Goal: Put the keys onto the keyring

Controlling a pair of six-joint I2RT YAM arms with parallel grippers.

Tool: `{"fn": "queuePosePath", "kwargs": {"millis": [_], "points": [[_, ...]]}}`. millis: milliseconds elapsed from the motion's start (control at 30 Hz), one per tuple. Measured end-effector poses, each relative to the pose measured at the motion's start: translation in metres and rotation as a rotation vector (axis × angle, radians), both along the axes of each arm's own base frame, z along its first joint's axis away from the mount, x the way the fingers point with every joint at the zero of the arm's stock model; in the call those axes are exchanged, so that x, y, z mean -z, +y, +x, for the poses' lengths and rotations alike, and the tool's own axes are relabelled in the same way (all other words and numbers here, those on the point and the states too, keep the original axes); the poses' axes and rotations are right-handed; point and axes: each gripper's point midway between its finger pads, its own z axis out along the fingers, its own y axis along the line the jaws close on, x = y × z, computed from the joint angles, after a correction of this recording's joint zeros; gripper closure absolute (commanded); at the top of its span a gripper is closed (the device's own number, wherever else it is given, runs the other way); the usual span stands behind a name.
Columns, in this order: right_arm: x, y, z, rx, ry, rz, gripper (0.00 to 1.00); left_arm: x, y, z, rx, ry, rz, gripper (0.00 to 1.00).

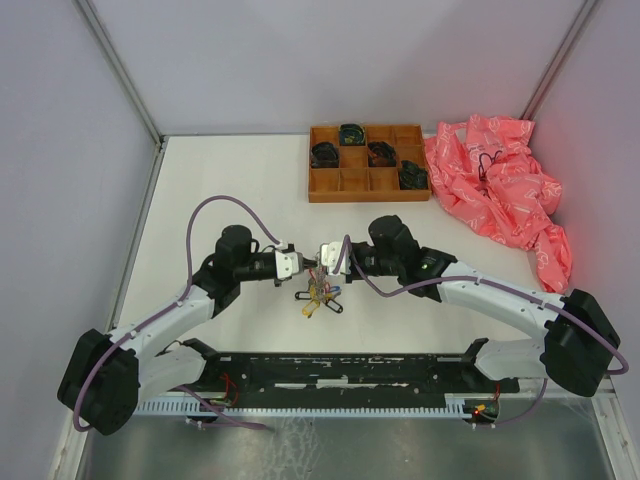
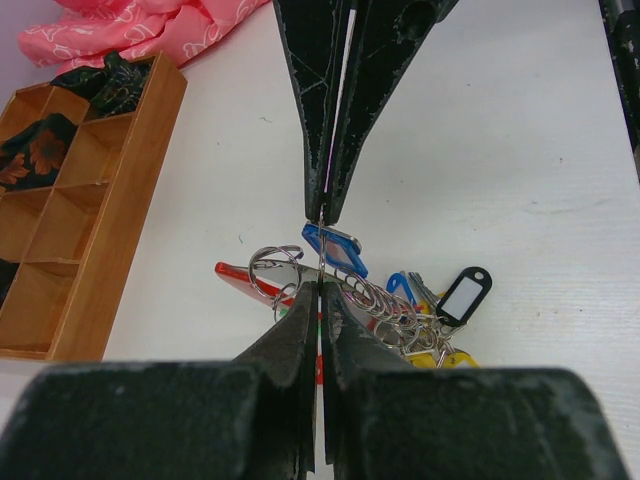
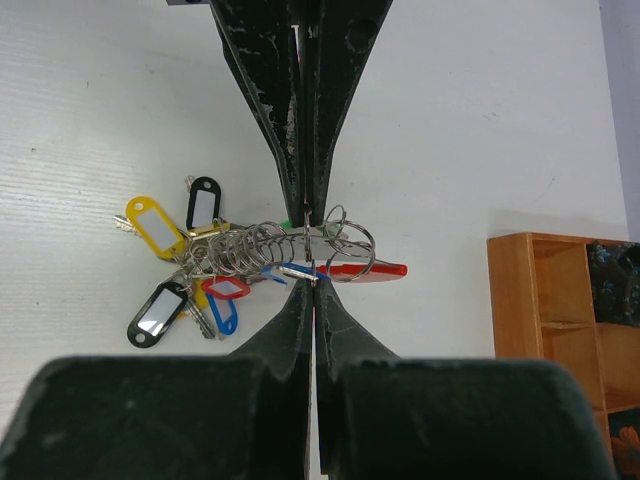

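left gripper (image 2: 318, 292): clenched, tips pinching the thin wire of the keyring
right gripper (image 3: 313, 284): clenched too, tip to tip with the left one, nipping the same wire from the right side
keyring (image 3: 347, 240): silvery loops caught between both pairs of tips, mid-table, just beyond the arm bases
red strap (image 3: 367, 270): curved, sticking out from the loops on the far side
keys (image 3: 205, 268): bunched on a row of small rings, fanned out on the table (image 1: 230, 180) just near of the tips
tags: yellow (image 3: 150, 225), two black, red, blue; a green sliver by the fingers
wooden tray (image 1: 365, 195): far side, well apart from the grippers; four dark coiled items with green glints (image 1: 352, 133), each in its own compartment
pink cloth (image 1: 500, 180): crumpled, just right of the tray
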Motion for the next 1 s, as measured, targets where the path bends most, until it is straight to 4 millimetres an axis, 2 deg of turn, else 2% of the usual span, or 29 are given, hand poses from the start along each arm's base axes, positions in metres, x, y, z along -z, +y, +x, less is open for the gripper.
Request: {"fn": "queuePosePath", "kwargs": {"millis": [1000], "points": [[0.0002, 0.0004, -0.0012, 0.007, 0.014, 0.004, 0.99, 0.0000, 0.0001, 0.0001, -0.001, 0.000, 0.000, 0.97]]}}
